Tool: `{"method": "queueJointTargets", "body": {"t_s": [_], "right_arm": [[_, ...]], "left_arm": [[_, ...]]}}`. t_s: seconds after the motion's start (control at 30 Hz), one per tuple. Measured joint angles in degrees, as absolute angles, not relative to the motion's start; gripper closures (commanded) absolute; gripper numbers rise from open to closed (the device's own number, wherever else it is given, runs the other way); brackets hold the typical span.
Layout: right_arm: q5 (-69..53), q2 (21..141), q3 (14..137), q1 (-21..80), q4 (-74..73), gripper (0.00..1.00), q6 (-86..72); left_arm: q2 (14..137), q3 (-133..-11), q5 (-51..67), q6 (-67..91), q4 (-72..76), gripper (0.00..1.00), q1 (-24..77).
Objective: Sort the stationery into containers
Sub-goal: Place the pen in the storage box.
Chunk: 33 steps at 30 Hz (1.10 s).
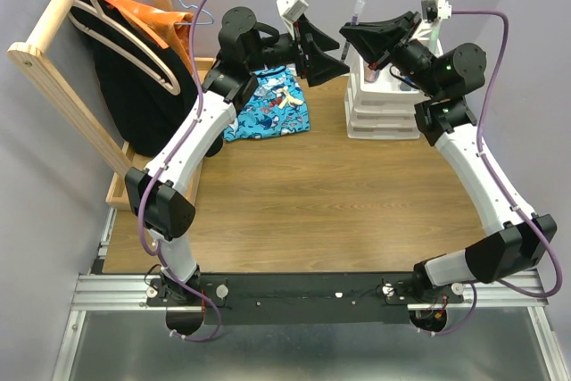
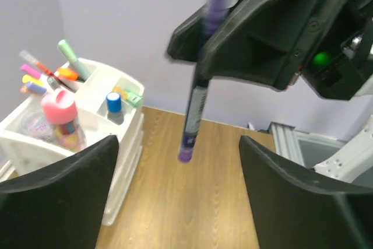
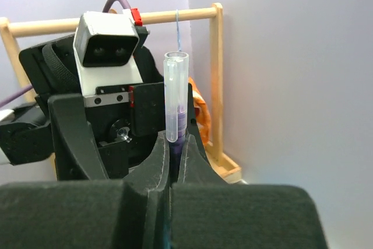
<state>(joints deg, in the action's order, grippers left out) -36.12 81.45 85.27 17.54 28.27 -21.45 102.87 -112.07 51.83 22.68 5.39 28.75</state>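
My right gripper [image 1: 352,35] is shut on a purple pen [image 2: 197,100] with a clear cap [image 3: 176,94], held upright in the air just left of the white organiser [image 1: 382,104]. The pen's lower end hangs free above the table. My left gripper [image 1: 332,55] is open and empty, facing the right gripper from the left, a short way from the pen. In the left wrist view the organiser's top compartments [image 2: 93,94] hold several markers [image 2: 49,77], a pink glitter tube [image 2: 61,115] and a small blue-lidded jar [image 2: 114,106].
A blue patterned cloth [image 1: 272,104] lies on the table behind my left arm. A wooden rack [image 1: 67,86] with hangers and dark and orange clothing stands at the far left, with its wooden tray base. The walls are close behind.
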Motion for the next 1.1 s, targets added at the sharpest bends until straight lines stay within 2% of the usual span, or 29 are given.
{"method": "queueJointTargets", "body": {"t_s": [0.13, 0.33, 0.53, 1.1], "right_arm": [[-36.2, 81.4, 87.0, 15.9, 25.0, 0.99, -16.5], [-36.8, 82.8, 89.3, 7.7, 18.9, 0.99, -9.8], [-37.6, 89.1, 94.3, 2.0, 14.3, 0.99, -2.2], [-38.4, 107.6, 106.5, -3.8, 9.3, 0.99, 7.8]], "left_arm": [[102.7, -111.6, 50.2, 20.3, 2.6, 0.01, 27.0], [99.9, -105.7, 48.6, 17.0, -1.5, 0.01, 23.1], [98.0, -100.6, 48.2, 15.8, -3.2, 0.01, 22.2], [97.5, -99.6, 48.2, 15.7, -3.1, 0.01, 21.7]]}}
